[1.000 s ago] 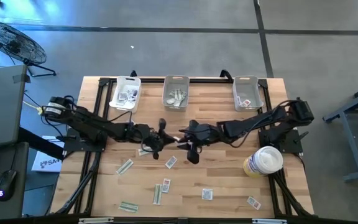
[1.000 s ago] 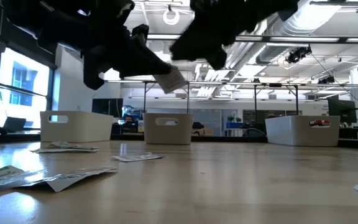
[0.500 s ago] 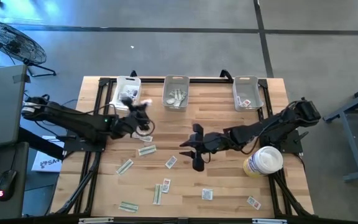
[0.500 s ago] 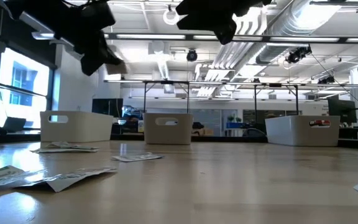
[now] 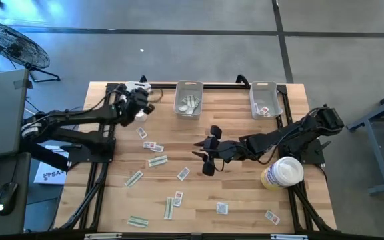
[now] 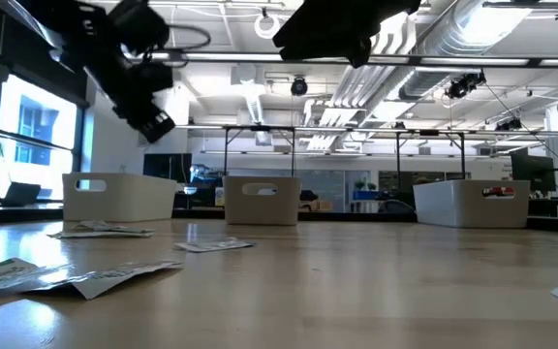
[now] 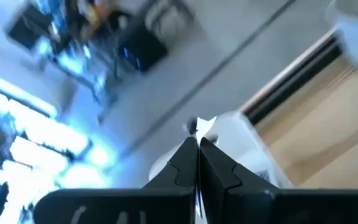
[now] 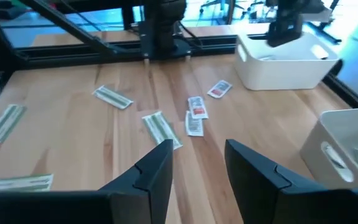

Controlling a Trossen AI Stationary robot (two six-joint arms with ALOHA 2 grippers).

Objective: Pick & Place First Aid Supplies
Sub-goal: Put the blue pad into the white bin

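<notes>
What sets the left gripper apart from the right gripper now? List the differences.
The left gripper is shut on a white packet; the right gripper is open and empty. The left gripper hangs over the left bin at the table's far edge; the right gripper hangs over the table's middle. Both are dark, two-fingered and off the wood.

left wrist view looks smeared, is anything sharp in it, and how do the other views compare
Left wrist view: only the shut left gripper and the white packet at its tips are crisp; the room behind streaks with motion blur. Low view: both arms are backlit silhouettes against ceiling lights. Right wrist view: evenly lit, and the open right gripper and loose packets read clearly.
</notes>
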